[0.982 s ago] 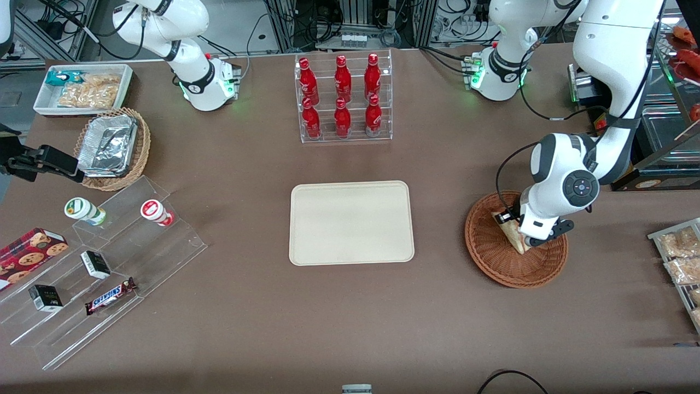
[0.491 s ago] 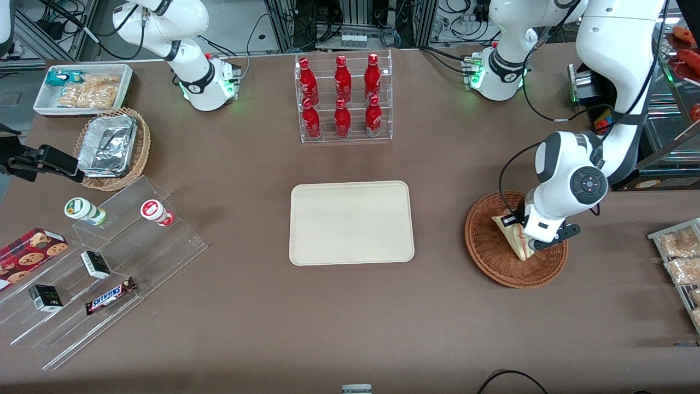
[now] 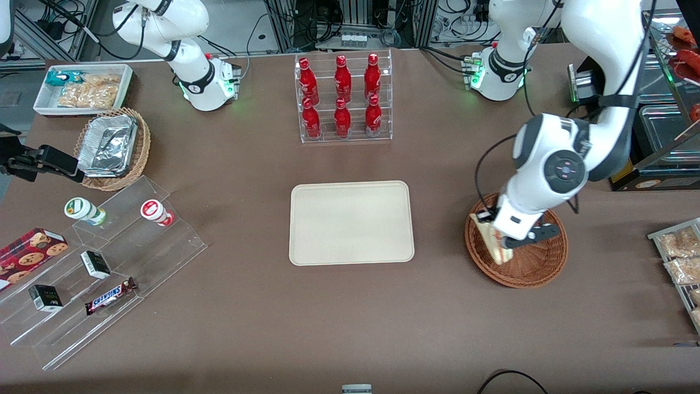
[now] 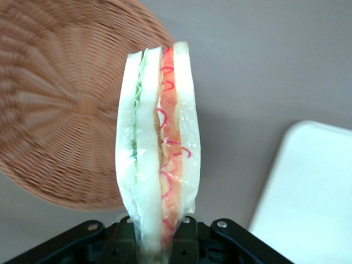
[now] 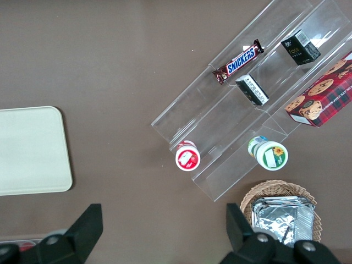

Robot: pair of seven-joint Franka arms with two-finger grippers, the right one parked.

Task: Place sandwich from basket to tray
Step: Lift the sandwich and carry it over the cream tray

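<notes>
From the front, my gripper (image 3: 496, 236) hangs over the basket (image 3: 528, 271) rim nearest the tray (image 3: 351, 222), pinching the sandwich (image 3: 494, 242). At my wrist, the sandwich (image 4: 159, 148) stands clamped edge-on between my fingers (image 4: 190, 234) (filling showing), with the basket (image 4: 60, 115) and tray (image 4: 308, 203) below it.

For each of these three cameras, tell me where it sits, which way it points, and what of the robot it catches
Front view: high, facing the robots across the table; shows both arms, the gripper holding the sandwich above the basket.
Left wrist view: on the working arm, looking down past the gripper at sandwich, basket and tray; the gripper's black body shows.
Right wrist view: on the parked arm, looking down at the acrylic snack stand; its own fingers show.
Shared: the tray appears in all three.
</notes>
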